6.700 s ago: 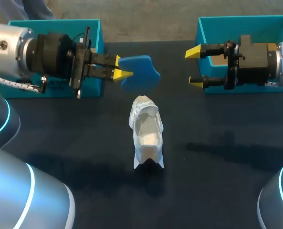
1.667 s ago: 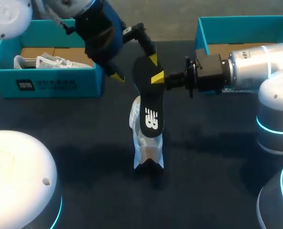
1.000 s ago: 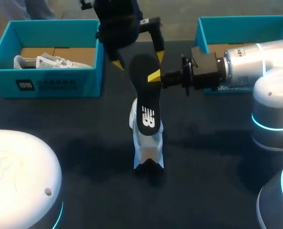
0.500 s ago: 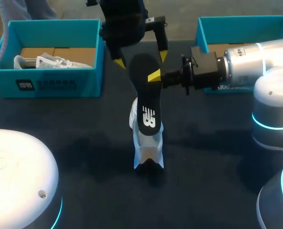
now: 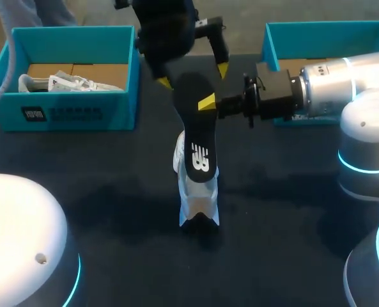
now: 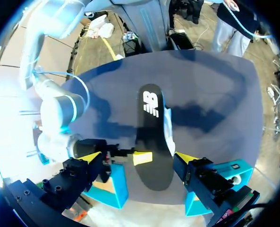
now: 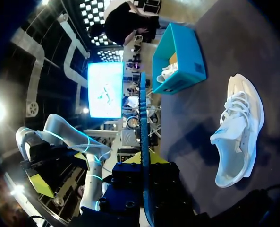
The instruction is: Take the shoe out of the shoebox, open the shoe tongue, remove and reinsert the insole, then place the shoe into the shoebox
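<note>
Right end effector (image 5: 206,102) is clamped on the black insole (image 5: 195,131), holding it over the white shoe (image 5: 197,188) that's sitting on the table (image 5: 112,192). Left end effector (image 5: 194,75) is spread wide, one finger on each side of the insole's upper end.

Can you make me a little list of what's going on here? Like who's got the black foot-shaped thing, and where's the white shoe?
insole: black, held up in the air, one end over the shoe
right gripper: shut on the insole's edge
left gripper: open, one finger on each side of the insole's far end
shoe: white, lying on the table
left shoebox: teal, another white shoe inside
right shoebox: teal, behind the right arm
</note>
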